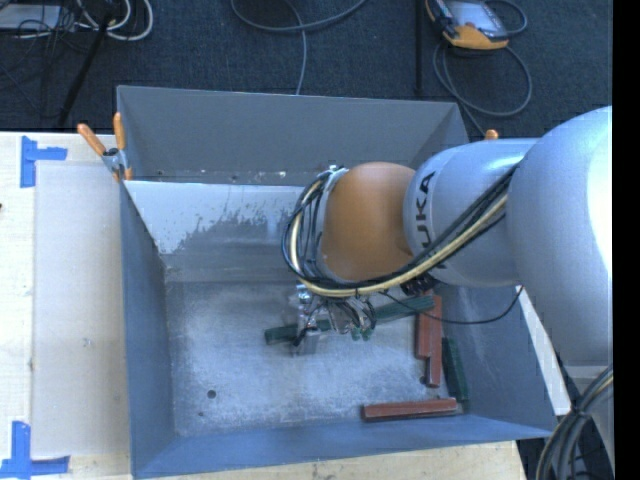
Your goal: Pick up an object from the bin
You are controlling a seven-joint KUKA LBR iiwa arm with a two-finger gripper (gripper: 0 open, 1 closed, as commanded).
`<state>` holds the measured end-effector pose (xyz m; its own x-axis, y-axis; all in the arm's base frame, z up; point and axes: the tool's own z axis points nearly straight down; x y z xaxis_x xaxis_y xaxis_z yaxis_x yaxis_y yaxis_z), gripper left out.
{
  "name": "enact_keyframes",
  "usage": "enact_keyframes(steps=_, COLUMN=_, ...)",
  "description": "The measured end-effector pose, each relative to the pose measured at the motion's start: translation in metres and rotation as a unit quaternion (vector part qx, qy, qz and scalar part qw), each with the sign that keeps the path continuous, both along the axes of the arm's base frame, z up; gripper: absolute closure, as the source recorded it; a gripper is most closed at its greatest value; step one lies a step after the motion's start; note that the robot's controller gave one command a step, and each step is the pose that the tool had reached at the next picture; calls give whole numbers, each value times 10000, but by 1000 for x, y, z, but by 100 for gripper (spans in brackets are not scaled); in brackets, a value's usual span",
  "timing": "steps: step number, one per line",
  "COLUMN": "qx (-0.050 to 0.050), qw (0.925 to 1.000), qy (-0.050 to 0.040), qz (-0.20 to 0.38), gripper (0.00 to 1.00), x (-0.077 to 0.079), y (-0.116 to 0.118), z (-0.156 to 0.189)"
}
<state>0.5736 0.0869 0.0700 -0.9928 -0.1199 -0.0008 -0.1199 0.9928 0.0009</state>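
End effector is low over the bin floor, near centre, under the orange wrist cover. Can't tell if it's spread or pressed together. Small dark green piece lies just at its 8 o'clock; contact unclear. Brown stick at floor's 3 o'clock, second brown stick at 5.

I am seeing one reddish-brown bar lying lengthwise at the right, and a second reddish-brown bar lying crosswise near its front end. Beyond, black cables are looping over dark carpet near an orange-and-grey device. A pale counter is sitting at the left.
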Motion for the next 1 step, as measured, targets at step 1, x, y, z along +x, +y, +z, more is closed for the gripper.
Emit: enact_keyframes(steps=1, qx=6, qw=9997, qy=-39, qz=-255, gripper=100, x=-9, y=6, z=165)
